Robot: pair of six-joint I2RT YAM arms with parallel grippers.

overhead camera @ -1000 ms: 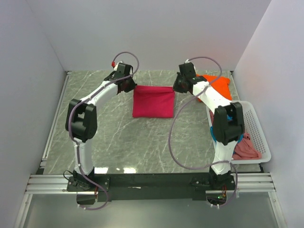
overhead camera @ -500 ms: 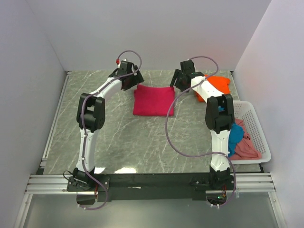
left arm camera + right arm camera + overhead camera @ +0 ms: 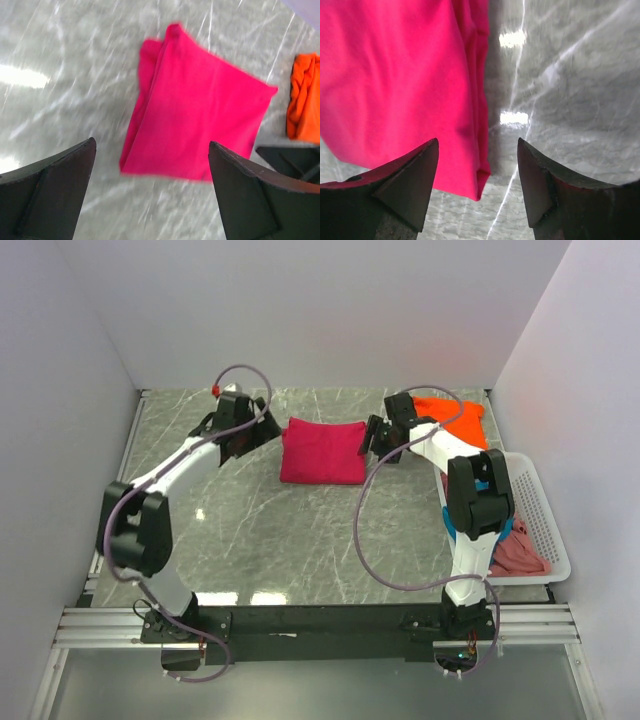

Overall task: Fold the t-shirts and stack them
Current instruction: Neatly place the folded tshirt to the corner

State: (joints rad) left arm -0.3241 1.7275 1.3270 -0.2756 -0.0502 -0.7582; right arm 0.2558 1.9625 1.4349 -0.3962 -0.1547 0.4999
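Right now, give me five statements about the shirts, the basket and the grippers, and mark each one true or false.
1. The red shirt lies folded on the table. True.
2. The left gripper is shut on it. False: it is open and holds nothing.
3. The orange shirt is in the basket. False: it lies on the table, beyond the basket.
4. The right gripper is open. True.
5. The basket holds pink cloth. True.
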